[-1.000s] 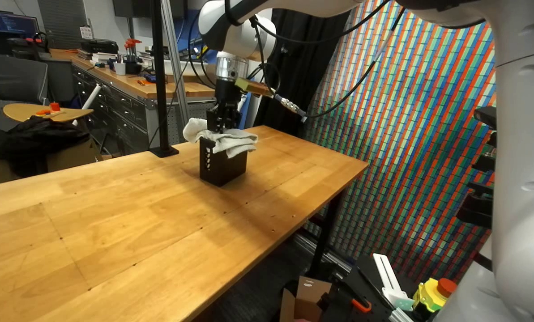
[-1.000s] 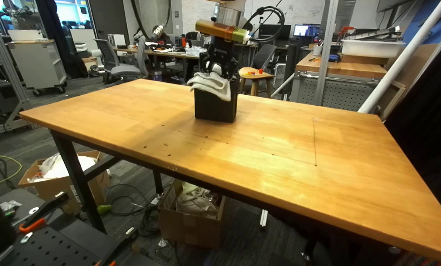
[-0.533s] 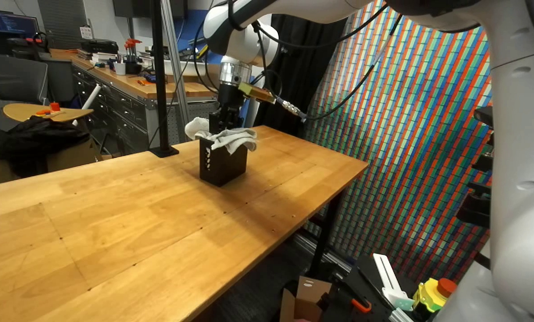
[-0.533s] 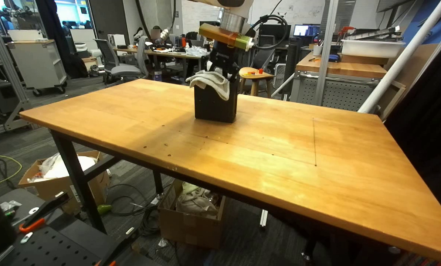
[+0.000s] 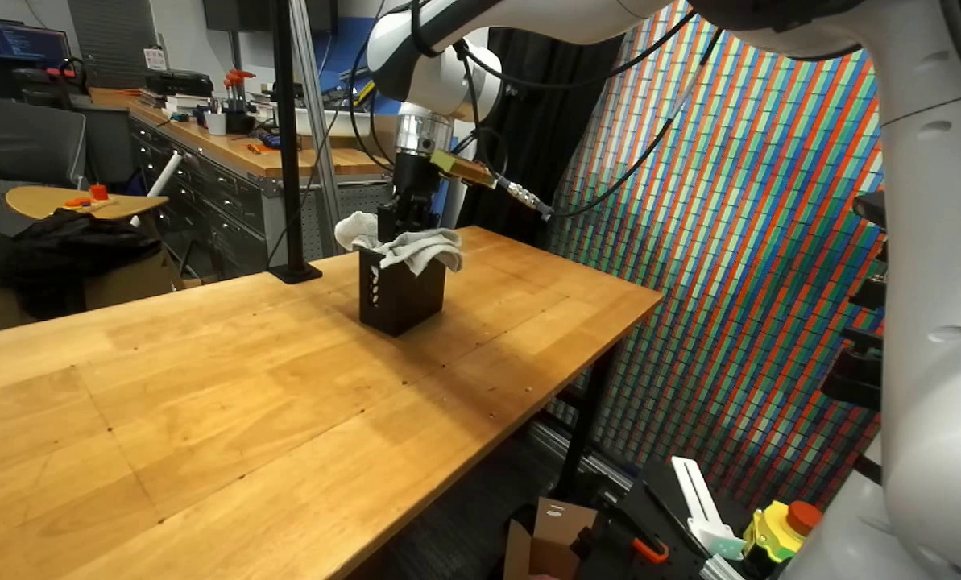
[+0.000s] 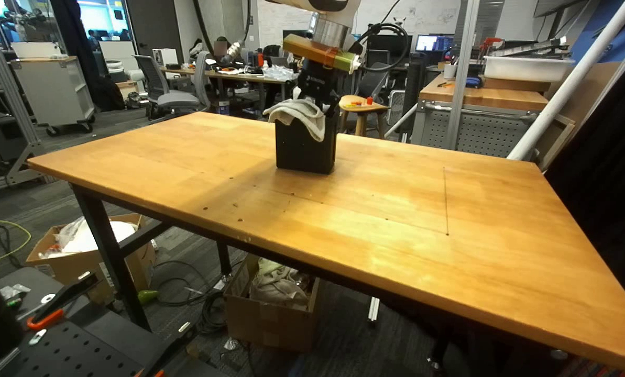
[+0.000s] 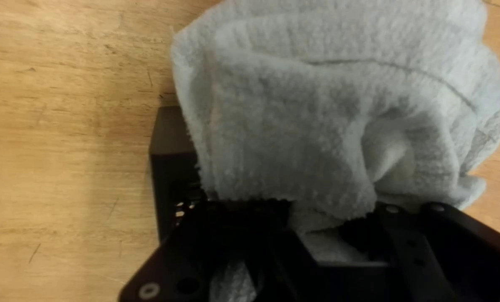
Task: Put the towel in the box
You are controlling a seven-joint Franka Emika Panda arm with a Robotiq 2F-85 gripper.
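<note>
A black box (image 5: pixel 403 302) stands upright on the wooden table; it shows in both exterior views (image 6: pixel 305 152), its corner in the wrist view (image 7: pixel 172 167). The light grey towel (image 5: pixel 425 248) is bunched at the box mouth and draped over its rim (image 6: pixel 297 114); a lump sticks out on one side, a flap on the other. My gripper (image 5: pixel 403 229) points down at the box opening. In the wrist view its fingers stand a little apart and towel (image 7: pixel 296 121) fills the gap; the gripper (image 7: pixel 314 218) looks shut on it. Towel and box hide the fingertips.
The box stands near the far edge of the wooden table (image 5: pixel 230 403). A black post (image 5: pixel 291 201) rises from that edge. A cardboard box (image 6: pixel 270 319) with cloths stands on the floor under the table. A stool (image 6: pixel 362 104) stands behind.
My gripper has shifted slightly and leans a little more than one second ago. The towel's lump moved slightly with it and the flap's folds changed shape. Over the last half second almost nothing moved.
</note>
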